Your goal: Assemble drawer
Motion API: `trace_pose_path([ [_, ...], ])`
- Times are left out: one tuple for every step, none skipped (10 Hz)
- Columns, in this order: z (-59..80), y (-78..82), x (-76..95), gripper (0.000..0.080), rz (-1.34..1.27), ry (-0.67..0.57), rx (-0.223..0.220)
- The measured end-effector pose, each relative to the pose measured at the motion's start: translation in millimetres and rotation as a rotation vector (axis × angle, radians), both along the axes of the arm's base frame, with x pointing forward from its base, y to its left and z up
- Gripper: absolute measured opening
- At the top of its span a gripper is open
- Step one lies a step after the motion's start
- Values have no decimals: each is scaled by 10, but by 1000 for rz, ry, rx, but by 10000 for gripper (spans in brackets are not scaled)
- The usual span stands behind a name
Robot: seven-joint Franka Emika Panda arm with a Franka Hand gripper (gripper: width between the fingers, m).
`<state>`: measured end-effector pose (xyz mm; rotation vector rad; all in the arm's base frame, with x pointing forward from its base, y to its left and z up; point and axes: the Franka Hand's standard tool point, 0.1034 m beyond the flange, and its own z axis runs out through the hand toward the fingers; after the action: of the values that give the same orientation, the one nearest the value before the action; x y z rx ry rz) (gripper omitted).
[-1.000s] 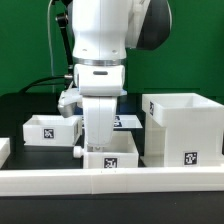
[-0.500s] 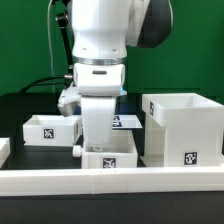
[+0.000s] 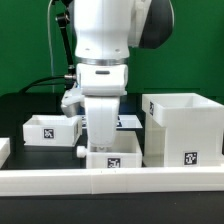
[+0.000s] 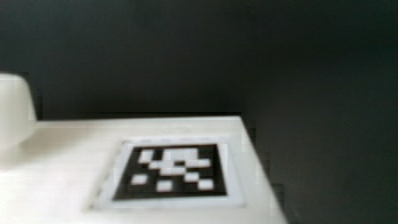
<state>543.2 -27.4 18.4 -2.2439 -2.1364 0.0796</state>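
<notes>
**Gripper low over the front tray**

Arm (image 3: 100,45) first: it stands straight up over the middle of the black table (image 3: 25,112). I read that as a hold on a part.

The big box (image 3: 180,125) of the drawer sits on the exterior view's right, with its open side up. I think it waits there so the trays can go in later.

A long low rail (image 3: 110,182) runs along the front. The parts sit just behind it, so it likely keeps them lined up.

The left tray (image 3: 48,130) lies on the exterior view's left, well apart from the big box. The front tray (image 3: 112,158) sits just beside the big box, and the gripper (image 3: 101,143) hangs right at its back wall.

The jaws are nearly together.

My wrist view shows a white face with a tag (image 4: 173,170) very close. That tells me the gripper is low. As I judge it, nothing is joined yet.
</notes>
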Motion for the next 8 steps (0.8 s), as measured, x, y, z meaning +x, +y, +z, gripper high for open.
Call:
trace_pose_path([
  [-6, 45, -2, 41, -2, 0, 3],
  [-18, 84, -9, 41, -1, -2, 6],
  [-39, 131, -7, 41, -4, -24, 9],
  [-45, 158, -16, 41, -2, -21, 11],
  [-44, 169, -14, 41, -1, -22, 12],
  [-48, 159, -17, 41, -3, -21, 12],
  [-51, 154, -18, 41, -4, -20, 12],
  [-55, 152, -21, 41, -5, -20, 12],
])
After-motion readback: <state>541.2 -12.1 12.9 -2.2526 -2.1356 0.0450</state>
